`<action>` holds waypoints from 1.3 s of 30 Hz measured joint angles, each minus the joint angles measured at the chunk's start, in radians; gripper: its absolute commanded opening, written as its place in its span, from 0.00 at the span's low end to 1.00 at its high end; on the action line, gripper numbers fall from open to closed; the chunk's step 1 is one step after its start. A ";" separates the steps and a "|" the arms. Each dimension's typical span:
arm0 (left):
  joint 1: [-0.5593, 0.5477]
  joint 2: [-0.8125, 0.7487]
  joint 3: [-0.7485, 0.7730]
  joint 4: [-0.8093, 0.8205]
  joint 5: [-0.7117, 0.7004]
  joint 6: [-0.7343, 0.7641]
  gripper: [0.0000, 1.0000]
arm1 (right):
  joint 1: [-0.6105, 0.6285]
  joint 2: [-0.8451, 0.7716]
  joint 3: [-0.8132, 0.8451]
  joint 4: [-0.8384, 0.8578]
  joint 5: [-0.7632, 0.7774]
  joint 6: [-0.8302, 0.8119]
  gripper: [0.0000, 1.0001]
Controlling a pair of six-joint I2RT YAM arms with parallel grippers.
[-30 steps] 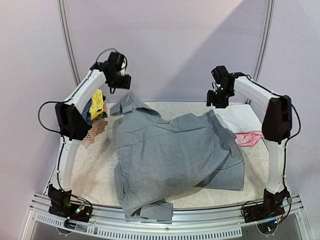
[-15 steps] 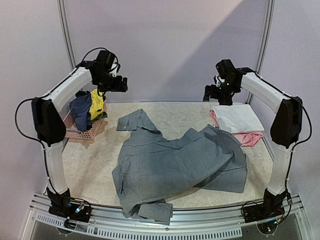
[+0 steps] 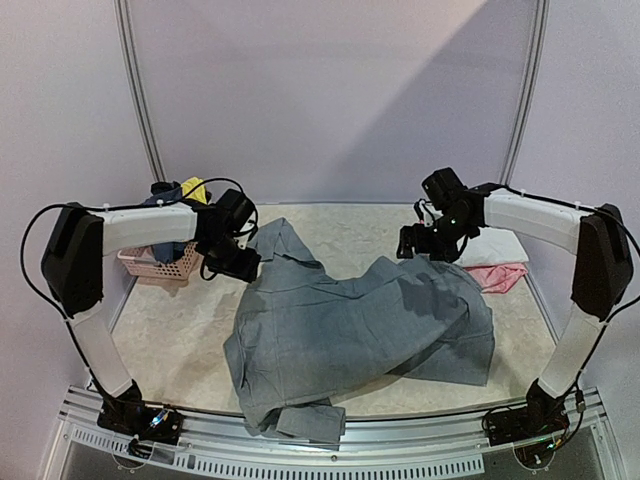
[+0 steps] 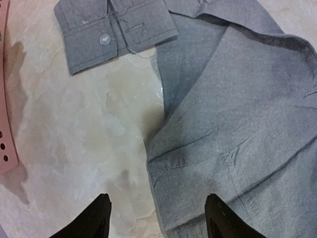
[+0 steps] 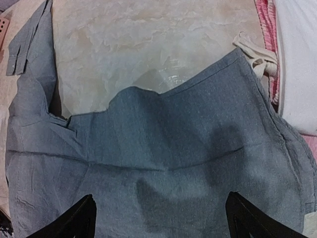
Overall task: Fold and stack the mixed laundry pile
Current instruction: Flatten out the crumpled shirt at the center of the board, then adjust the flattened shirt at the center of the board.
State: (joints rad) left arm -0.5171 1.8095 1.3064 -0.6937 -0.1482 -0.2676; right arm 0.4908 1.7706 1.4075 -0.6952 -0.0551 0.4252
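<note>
A large grey button-cuffed garment (image 3: 350,320) lies spread and rumpled over the middle of the table. Its cuff (image 4: 114,32) rests flat on the marble. My left gripper (image 3: 238,265) hovers open over the garment's left edge (image 4: 163,163), with one finger above bare table and the other above cloth. My right gripper (image 3: 415,245) hangs open above the garment's far right part (image 5: 163,163), holding nothing. A folded white piece (image 3: 490,248) lies on a pink piece (image 3: 497,275) at the right. A yellow garment (image 3: 193,187) and a navy one (image 3: 165,190) sit in the basket.
The pink lattice basket (image 3: 160,262) stands at the far left, partly behind my left arm; its rim (image 4: 5,124) shows at the left of the left wrist view. The grey garment's near hem (image 3: 300,420) hangs over the table's front edge.
My left arm has dropped from high above the table to just over the grey garment. The garment, lifted a second ago, now lies slack on the table, and both grippers are free of it.
</note>
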 measured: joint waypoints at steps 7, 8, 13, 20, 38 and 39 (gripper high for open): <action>-0.002 0.074 -0.013 0.105 -0.004 -0.015 0.56 | 0.033 -0.153 -0.145 0.085 -0.003 0.012 0.91; -0.002 0.091 -0.013 0.116 -0.006 -0.016 0.54 | 0.038 -0.173 -0.163 0.098 -0.003 0.016 0.91; -0.002 0.166 -0.011 0.145 -0.026 -0.018 0.52 | 0.060 -0.246 -0.239 0.135 0.003 0.026 0.91; -0.002 0.238 0.049 0.166 -0.042 -0.015 0.25 | 0.074 -0.302 -0.306 0.151 0.024 0.039 0.91; 0.130 0.288 0.268 0.165 -0.099 -0.005 0.00 | 0.079 -0.336 -0.322 0.179 0.094 0.041 0.92; 0.143 0.303 0.313 0.152 -0.105 0.003 0.00 | 0.079 -0.328 -0.322 0.184 0.094 0.041 0.92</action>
State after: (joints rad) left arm -0.3740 2.1120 1.6192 -0.5419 -0.2527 -0.2649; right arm 0.5697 1.4425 1.0851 -0.5110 0.0391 0.4660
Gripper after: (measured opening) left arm 0.014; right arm 0.915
